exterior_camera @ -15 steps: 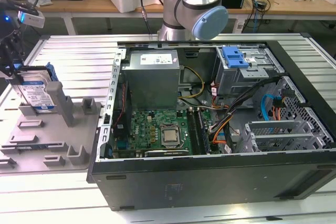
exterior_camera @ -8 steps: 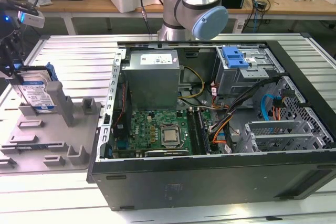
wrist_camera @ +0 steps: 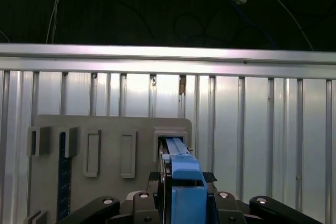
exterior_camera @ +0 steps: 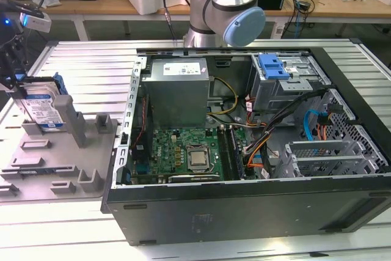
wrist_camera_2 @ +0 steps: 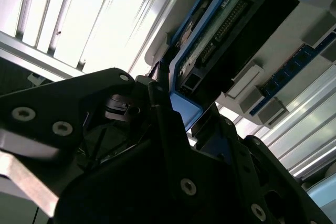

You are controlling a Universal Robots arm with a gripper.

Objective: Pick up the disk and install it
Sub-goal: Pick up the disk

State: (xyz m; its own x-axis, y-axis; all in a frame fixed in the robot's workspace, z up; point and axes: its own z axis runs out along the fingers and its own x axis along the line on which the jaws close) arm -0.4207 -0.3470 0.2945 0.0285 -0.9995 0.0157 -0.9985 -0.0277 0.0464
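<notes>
1. A slatted table [exterior_camera: 85,65] holds everything.
2. A holder plate [exterior_camera: 61,163] lies on the table at the exterior view's left.
3. The disk [exterior_camera: 44,107] stands on its edge in a slot at the back of the plate.
4. The gripper [exterior_camera: 18,87] is at the disk's top.
5. An open computer case [exterior_camera: 244,203] lies just beside the plate, at the exterior view's right.
6. Inside the case, a power box [exterior_camera: 177,87] sits behind the main board [exterior_camera: 183,151].
7. A drive cage [exterior_camera: 287,87] sits in the case's back corner, with a latch [exterior_camera: 273,65] on top.
8. The arm [exterior_camera: 223,4] rises behind the case.
</notes>
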